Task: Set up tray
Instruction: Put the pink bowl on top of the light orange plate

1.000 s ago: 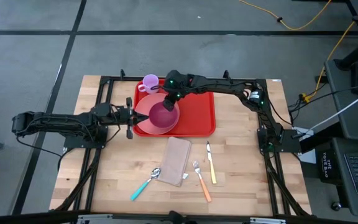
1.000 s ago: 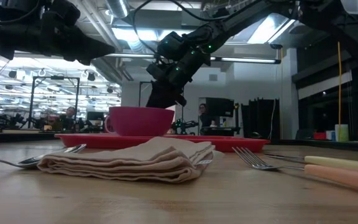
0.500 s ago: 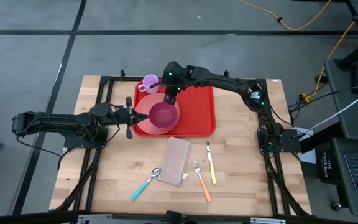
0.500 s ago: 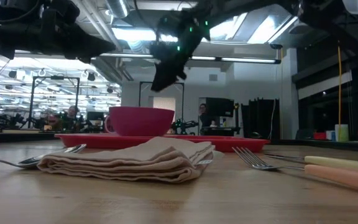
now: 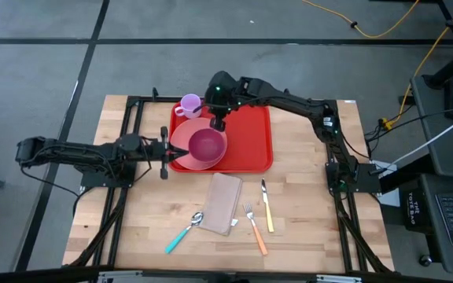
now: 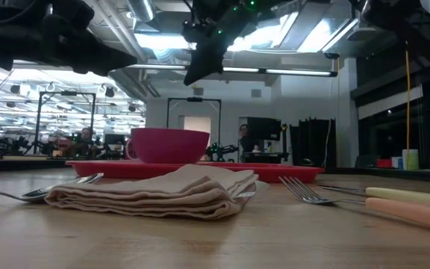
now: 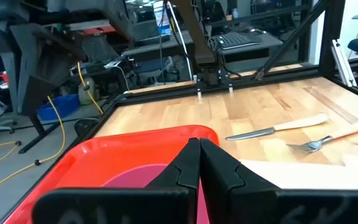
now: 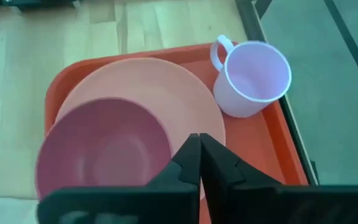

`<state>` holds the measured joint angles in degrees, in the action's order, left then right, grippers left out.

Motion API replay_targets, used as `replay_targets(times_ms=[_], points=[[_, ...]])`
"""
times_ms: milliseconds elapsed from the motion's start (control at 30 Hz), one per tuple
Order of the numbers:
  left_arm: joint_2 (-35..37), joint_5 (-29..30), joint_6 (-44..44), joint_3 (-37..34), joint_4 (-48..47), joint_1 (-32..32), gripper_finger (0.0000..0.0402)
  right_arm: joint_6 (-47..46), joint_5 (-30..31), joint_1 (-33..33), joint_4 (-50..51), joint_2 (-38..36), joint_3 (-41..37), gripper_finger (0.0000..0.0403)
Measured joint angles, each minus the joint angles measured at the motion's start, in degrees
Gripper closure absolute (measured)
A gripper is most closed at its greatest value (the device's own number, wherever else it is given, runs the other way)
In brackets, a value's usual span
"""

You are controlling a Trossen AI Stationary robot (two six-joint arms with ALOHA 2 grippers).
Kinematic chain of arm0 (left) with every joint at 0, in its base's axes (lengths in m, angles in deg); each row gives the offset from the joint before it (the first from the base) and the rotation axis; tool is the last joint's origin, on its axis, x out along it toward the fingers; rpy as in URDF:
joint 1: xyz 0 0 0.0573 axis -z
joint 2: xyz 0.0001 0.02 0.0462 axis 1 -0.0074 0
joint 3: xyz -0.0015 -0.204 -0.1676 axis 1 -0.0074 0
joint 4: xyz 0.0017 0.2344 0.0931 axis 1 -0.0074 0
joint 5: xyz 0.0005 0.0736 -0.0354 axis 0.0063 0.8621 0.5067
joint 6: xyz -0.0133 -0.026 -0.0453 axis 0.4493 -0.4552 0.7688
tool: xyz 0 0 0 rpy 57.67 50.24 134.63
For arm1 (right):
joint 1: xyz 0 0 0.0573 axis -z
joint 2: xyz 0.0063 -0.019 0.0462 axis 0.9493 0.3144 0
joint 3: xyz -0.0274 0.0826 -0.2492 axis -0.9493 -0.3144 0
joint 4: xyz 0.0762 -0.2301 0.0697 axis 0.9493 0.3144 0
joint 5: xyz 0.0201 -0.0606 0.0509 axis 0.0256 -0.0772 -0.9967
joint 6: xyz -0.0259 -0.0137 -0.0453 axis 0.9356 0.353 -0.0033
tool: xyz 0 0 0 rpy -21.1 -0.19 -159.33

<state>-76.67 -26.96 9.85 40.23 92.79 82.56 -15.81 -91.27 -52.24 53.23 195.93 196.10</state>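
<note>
Tray [image 5: 250, 145] sits red at the table's 12 o'clock edge, carrying plate [image 5: 181, 155], bowl [image 5: 207, 145] and lilac cup [image 5: 190, 104]. My right gripper [image 5: 218, 123] hovers above its 11 o'clock corner, fingers pressed together; my left gripper [image 5: 166, 151], also closed, hovers above its 9 o'clock rim.

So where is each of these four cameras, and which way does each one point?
High view: overhead, straight down; both arms, tray.
Low view: table height, looking level; napkin, bowl, right arm overhead.
Left wrist: past the shut left gripper over the tray toward knife.
Right wrist: down past the shut right gripper at bowl, cup.
All show the tray.
</note>
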Motion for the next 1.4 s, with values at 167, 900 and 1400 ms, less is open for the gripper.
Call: replay_targets(times_ms=[167, 900, 1400], points=[[0.0, 0.7, 0.3, 0.0, 0.0, 1.9, 0.0400, -0.6, 1.0, -0.6, -8.3, -2.0, -10.5, 0.0396], [-15.4, 12.4, 3.7, 11.3, -9.4, 9.3, 0.0399, -6.5, 10.0, -5.5, -60.8, -36.5, -77.5, 0.0391], [-31.8, 12.4, 7.5, 31.4, -30.3, 11.5, 0.0360, -4.3, 9.7, -5.4, -76.4, -36.5, -86.2, 0.0389]])
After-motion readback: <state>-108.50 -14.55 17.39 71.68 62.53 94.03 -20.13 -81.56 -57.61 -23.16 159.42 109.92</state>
